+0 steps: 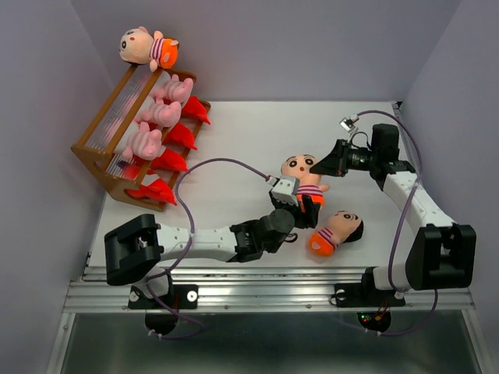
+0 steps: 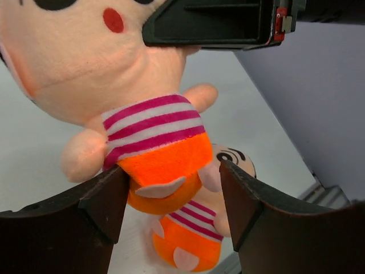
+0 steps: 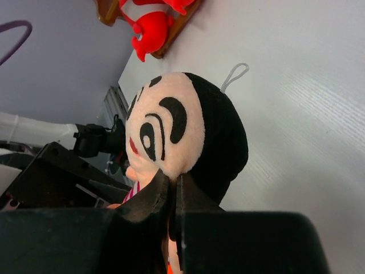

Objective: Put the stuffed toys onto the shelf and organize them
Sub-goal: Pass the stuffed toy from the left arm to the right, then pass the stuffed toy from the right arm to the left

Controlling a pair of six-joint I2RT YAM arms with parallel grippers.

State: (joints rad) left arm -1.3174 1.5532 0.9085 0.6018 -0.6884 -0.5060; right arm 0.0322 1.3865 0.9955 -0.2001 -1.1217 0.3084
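A boy doll (image 1: 300, 167) with an orange bottom is held up over the table middle. My right gripper (image 1: 318, 164) is shut on the edge of its head (image 3: 171, 131), fingers pressed together (image 3: 174, 191). My left gripper (image 1: 299, 204) is open, and its fingers (image 2: 105, 205) stand either side of the doll's orange bottom (image 2: 162, 165). A second boy doll (image 1: 337, 230) lies on the table below it (image 2: 191, 234). The shelf (image 1: 109, 125) at far left holds a third boy doll (image 1: 146, 45) on top, three pigs (image 1: 160, 113) in the middle and several red monsters (image 1: 168, 160) below.
Grey walls close in the table on the left, back and right. The shelf corner (image 3: 104, 10) with a red monster (image 3: 151, 25) shows at the top of the right wrist view. The right gripper's black body (image 2: 211, 23) hangs over the doll in the left wrist view.
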